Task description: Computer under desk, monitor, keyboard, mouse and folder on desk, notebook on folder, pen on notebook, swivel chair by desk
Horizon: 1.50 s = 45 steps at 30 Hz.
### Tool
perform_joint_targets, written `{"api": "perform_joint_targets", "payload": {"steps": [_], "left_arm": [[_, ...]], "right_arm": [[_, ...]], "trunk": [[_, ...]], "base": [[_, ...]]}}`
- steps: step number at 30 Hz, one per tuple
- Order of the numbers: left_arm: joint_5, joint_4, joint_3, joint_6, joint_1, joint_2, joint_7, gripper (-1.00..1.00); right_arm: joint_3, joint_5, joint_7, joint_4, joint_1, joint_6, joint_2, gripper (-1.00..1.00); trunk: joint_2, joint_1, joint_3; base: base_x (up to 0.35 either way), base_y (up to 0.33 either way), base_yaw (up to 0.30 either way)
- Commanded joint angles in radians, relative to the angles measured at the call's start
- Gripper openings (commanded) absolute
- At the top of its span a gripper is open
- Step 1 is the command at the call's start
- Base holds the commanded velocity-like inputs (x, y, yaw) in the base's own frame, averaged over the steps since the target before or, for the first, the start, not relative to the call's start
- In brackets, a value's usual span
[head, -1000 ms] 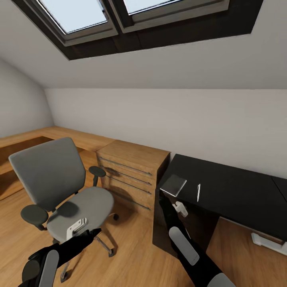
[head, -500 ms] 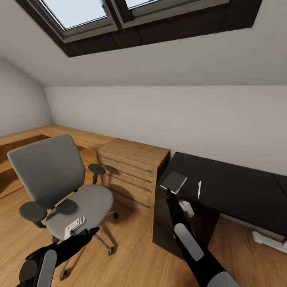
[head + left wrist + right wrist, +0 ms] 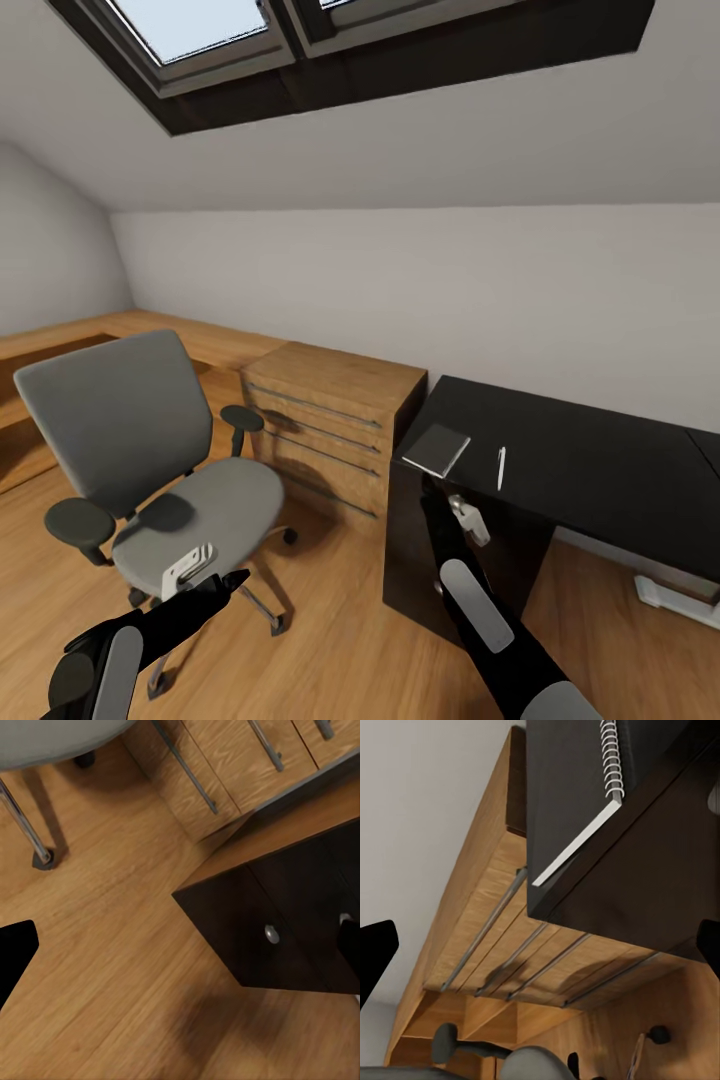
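Notebook [image 3: 436, 449]: lies at the near left corner of the black surface [image 3: 590, 470], overhanging the edge; pen [image 3: 501, 467] just right of it.
Right gripper [image 3: 452, 508]: below that corner, spread open, empty.
Left gripper [image 3: 200, 570]: near swivel chair [image 3: 150, 470]; spread unclear.
Risk: rising, the right gripper may knock the notebook off.

left arm low and bent, left end effector [image 3: 238, 579] open, right arm raised forward, right end effector [image 3: 432, 492] open
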Motion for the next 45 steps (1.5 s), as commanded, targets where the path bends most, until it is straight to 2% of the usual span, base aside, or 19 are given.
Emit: {"api": "perform_joint_targets", "payload": {"steps": [1, 21, 31, 45], "left_arm": [[-0.004, -0.001, 0.003, 0.006, -0.001, -0.001, -0.008, 1.00], [-0.005, -0.001, 0.003, 0.006, -0.001, -0.001, -0.007, 1.00], [-0.005, -0.001, 0.003, 0.006, -0.001, -0.002, -0.007, 1.00], [-0.005, -0.001, 0.000, 0.006, -0.001, -0.004, -0.007, 1.00]], "right_arm": [[0.003, -0.007, -0.003, -0.001, -0.001, -0.008, -0.001, 1.00], [0.005, -0.007, 0.000, -0.002, -0.001, -0.009, -0.001, 1.00], [0.004, -0.002, 0.067, -0.001, -0.001, -0.010, -0.004, 1.00], [0.003, -0.003, 0.080, -0.001, -0.001, -0.010, -0.011, 1.00]], "trunk": [[-0.008, 0.004, -0.004], [-0.148, 0.081, -0.067], [-0.218, 0.119, -0.098], [-0.316, 0.173, -0.142]], "base": [[0.000, 0.000, 0.000], [0.000, 0.000, 0.000], [0.000, 0.000, 0.000], [0.000, 0.000, 0.000]]}}
